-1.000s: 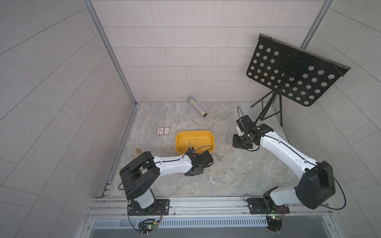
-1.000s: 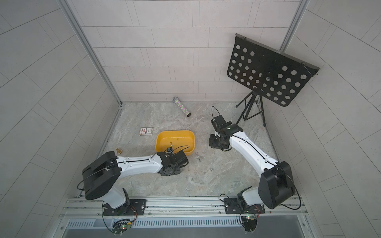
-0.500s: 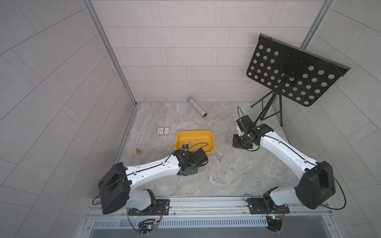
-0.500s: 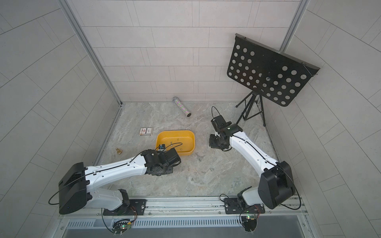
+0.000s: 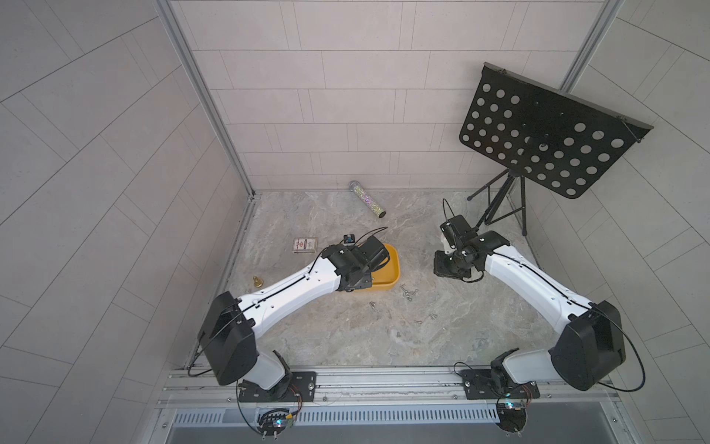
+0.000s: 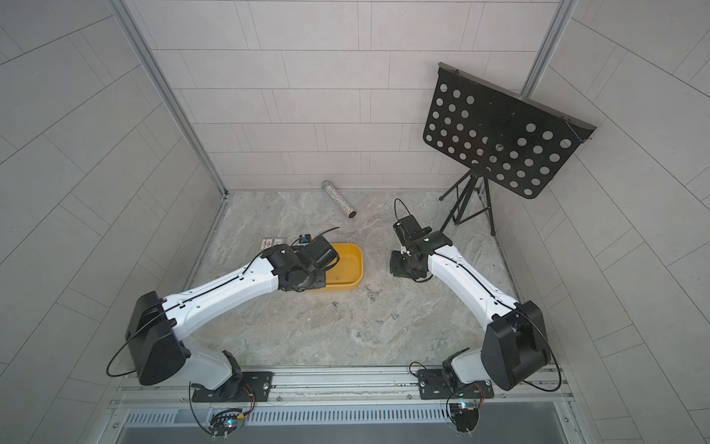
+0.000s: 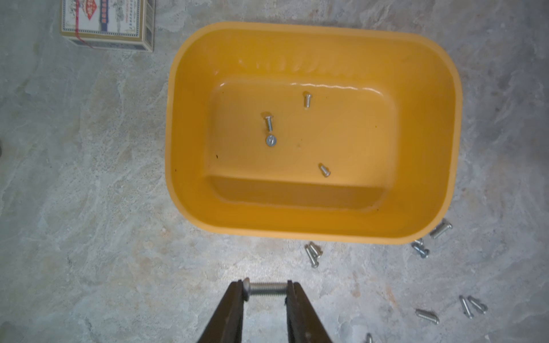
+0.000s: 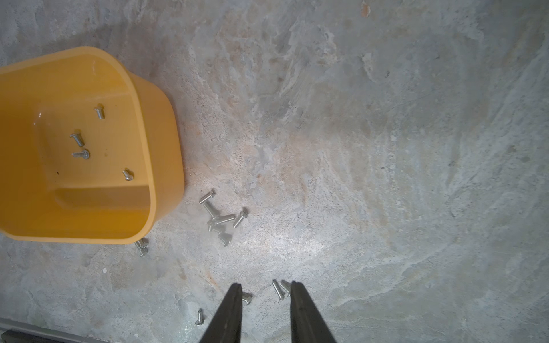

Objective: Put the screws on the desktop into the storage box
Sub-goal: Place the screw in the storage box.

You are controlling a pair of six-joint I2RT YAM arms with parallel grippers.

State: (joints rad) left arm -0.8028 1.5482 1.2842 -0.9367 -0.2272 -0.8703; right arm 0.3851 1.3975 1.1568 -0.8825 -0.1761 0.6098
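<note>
Screws lie loose on the desktop in front of us. Our left gripper has swung over with one screw pinched tight, right by the yellow storage box, where four already lie inside. We think dropping it in comes next. Our right gripper hangs open and empty.

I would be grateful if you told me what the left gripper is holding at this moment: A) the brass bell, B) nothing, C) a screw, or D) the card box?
C: the left wrist view shows the left gripper with a screw clamped end to end between its two fingers.
</note>
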